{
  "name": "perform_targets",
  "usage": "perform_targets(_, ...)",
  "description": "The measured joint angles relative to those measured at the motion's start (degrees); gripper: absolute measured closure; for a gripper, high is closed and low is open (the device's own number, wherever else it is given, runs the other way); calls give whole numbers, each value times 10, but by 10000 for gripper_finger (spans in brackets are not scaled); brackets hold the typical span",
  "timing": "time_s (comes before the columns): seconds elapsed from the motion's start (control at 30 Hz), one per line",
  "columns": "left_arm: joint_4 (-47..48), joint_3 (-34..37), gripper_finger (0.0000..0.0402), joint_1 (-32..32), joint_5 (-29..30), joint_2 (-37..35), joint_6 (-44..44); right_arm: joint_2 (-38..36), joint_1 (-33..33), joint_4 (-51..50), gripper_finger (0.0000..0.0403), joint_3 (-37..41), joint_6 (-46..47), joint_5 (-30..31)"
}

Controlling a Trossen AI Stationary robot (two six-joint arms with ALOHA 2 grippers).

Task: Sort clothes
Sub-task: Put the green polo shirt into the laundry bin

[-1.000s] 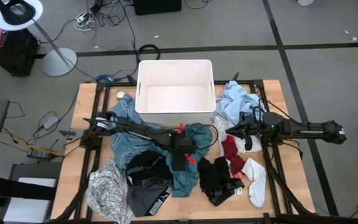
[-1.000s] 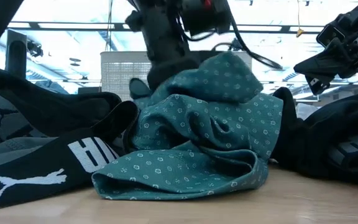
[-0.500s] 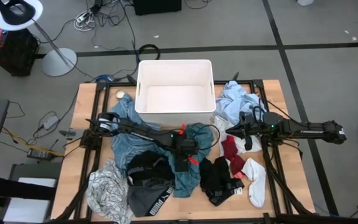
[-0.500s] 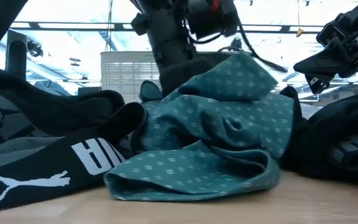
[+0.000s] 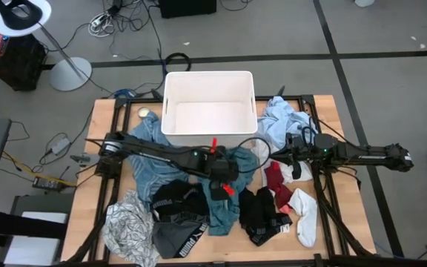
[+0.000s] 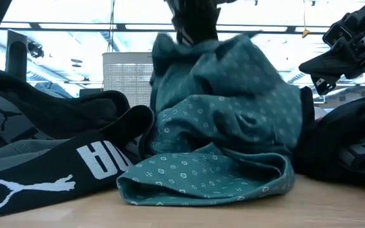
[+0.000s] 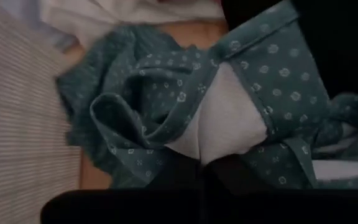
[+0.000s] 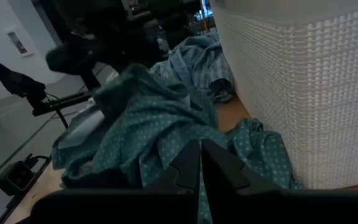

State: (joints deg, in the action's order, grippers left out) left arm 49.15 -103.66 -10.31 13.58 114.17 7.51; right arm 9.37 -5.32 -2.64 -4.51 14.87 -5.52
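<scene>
A teal dotted shirt [image 5: 237,159] lies in the middle of the table, among the other clothes. My left gripper [image 5: 219,185] stands over it, shut on its cloth; the low view shows the shirt [image 6: 227,120] drawn up into a peak under the gripper. To the right, my right gripper [image 5: 290,159] hangs shut above the red socks [image 5: 276,182] and touches nothing; in its own wrist view its fingers [image 8: 190,163] are closed together. Black Puma shorts [image 5: 176,202] and grey Puma shorts [image 5: 175,239] lie near the table's near edge. My left gripper pinches a gathered bunch of the teal shirt between its two fingers, at a folded hem where the white inner side shows [image 7: 211,144]. The fingers come from above, pointing down. The upper cloth hangs drawn up below them, while the lower fold [image 6: 201,183] lies on the table.
The white tub [image 5: 170,111] stands at the far middle, its woven wall [image 8: 278,93] close to my right gripper. Light-blue shirts [image 5: 280,119] lie to its right, a blue shirt [image 5: 145,159] to its left. A patterned top [image 5: 124,226], black garment [image 5: 258,215] and white sock [image 5: 305,215] lie near.
My left gripper has shut on the teal shirt and risen, drifting a little toward the far edge. The shirt's upper part has been drawn up into a peak and shifted along; its lower fold has stayed on the table.
</scene>
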Motion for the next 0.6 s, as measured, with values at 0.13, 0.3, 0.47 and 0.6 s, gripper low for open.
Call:
perform_targets(0.13, 24, -21, 400, 0, 20, -19, 0, 0, 0, 0, 383, 0, 0, 0)
perform_targets(0.3, 21, -25, 400, 0, 37, -56, 0, 0, 0, 1, 383, 0, 0, 0)
perform_targets(0.47, 15, -24, 400, 0, 54, -97, 0, 0, 0, 3, 383, 0, 0, 0)
perform_targets(0.6, 11, -24, 400, 1, 65, -126, -2, 0, 0, 4, 383, 0, 0, 0)
